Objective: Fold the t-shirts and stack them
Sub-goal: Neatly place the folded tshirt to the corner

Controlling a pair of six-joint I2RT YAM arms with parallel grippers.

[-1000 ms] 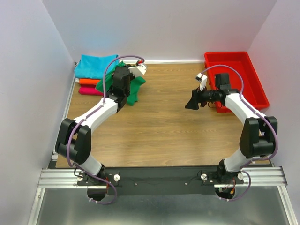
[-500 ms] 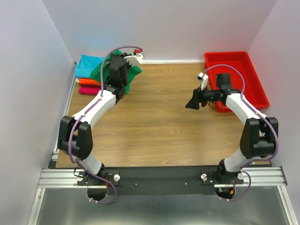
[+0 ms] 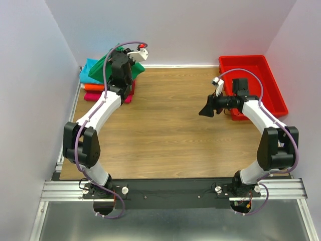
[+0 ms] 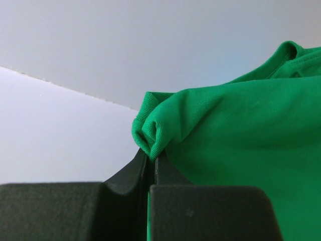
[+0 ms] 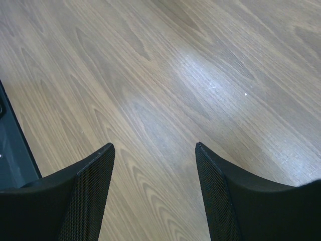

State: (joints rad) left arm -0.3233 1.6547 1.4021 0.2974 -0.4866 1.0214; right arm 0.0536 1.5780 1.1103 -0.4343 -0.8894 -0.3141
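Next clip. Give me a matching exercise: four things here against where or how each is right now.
Things:
1 green t-shirt
2 red tray
3 right tool
4 turquoise t-shirt

States:
A far right corner
B open, above the table
C pinched in the shut left tool
D in the pile at far left

Pairs: 1-C, 2-A, 3-B, 4-D.

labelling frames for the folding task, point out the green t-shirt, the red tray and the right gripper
green t-shirt (image 4: 241,150), left wrist view, main fabric panel
red tray (image 3: 243,57), top external view, far rim
right gripper (image 5: 153,145), right wrist view, midway between fingertips
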